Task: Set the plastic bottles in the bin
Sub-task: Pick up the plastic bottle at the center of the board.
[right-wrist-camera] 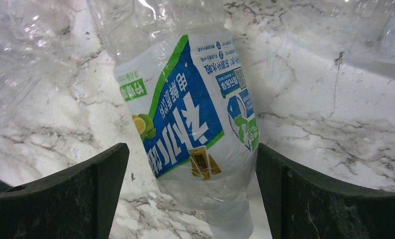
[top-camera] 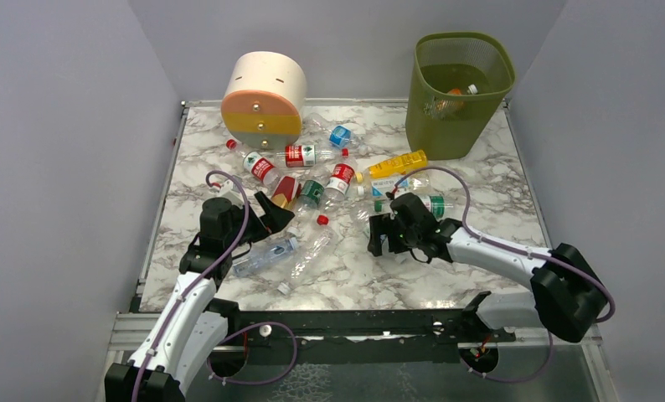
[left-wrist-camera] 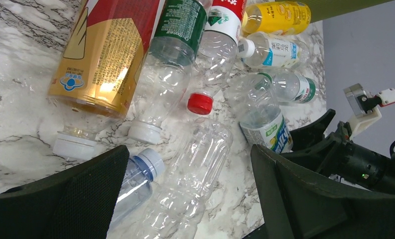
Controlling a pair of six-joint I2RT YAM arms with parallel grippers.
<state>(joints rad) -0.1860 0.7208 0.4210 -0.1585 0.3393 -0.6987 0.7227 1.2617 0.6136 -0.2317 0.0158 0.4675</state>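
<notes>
Two grippers, jaws apart: left gripper [left-wrist-camera: 189, 152] above loose bottles [left-wrist-camera: 200, 164], right gripper [right-wrist-camera: 190, 154] straddling a clear plastic bottle with blue-green label [right-wrist-camera: 185, 114] on the marbled table [top-camera: 354, 280]. Centre on the label, close gently (thin walls probably buckle). Roughly thirteen bottles lie loose; one olive-green mesh bin [top-camera: 459, 130], far right, holds at least one.

Plain lilac-grey walls [top-camera: 61, 126] enclose a white marble-patterned table [top-camera: 505, 201] on three sides, evenly lit

About a dozen bottles [top-camera: 300, 155] are lying loose, at least one more is showing in the one bin [top-camera: 436, 126]; one drawer box [top-camera: 262, 92] is standing.
</notes>
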